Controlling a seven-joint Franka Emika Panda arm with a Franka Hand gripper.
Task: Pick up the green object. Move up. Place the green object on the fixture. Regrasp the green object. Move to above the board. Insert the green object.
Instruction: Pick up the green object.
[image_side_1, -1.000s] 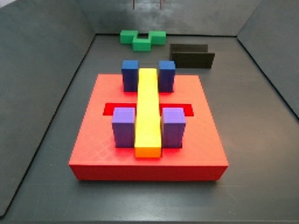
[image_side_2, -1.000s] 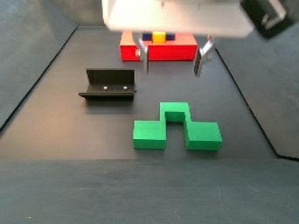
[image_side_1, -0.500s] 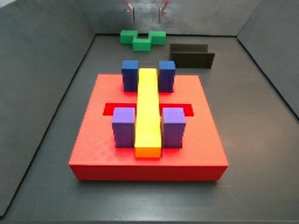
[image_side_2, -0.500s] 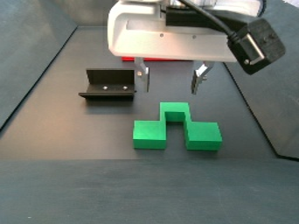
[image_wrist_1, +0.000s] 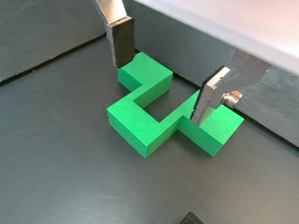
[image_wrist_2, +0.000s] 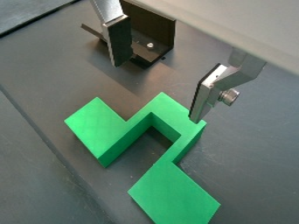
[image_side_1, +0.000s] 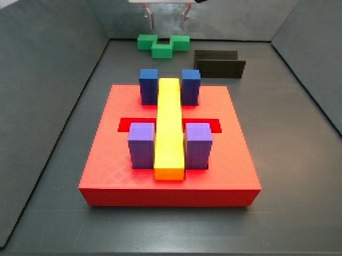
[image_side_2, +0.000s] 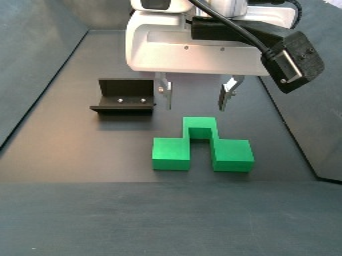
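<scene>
The green object (image_side_2: 201, 148) lies flat on the dark floor at the far end of the bin (image_side_1: 163, 44), its stem pointing toward the gripper. My gripper (image_side_2: 197, 104) hangs open just above and behind the stem, holding nothing. In both wrist views the two silver fingers (image_wrist_1: 121, 42) (image_wrist_2: 208, 92) are spread apart without touching the green object (image_wrist_1: 156, 112) (image_wrist_2: 131, 133). The fixture (image_side_2: 124, 97) (image_wrist_2: 149, 37) (image_side_1: 221, 66) stands beside the green piece, apart from it. The red board (image_side_1: 123, 172) lies nearer the front.
On the board sit a long yellow bar (image_side_1: 168, 125), blue cubes (image_side_1: 148, 80) and purple cubes (image_side_1: 140, 145). Grey bin walls (image_side_1: 74, 90) slope up on all sides of the floor.
The gripper has come down toward the green object, fingers still open. The green piece, fixture and board have not moved.
</scene>
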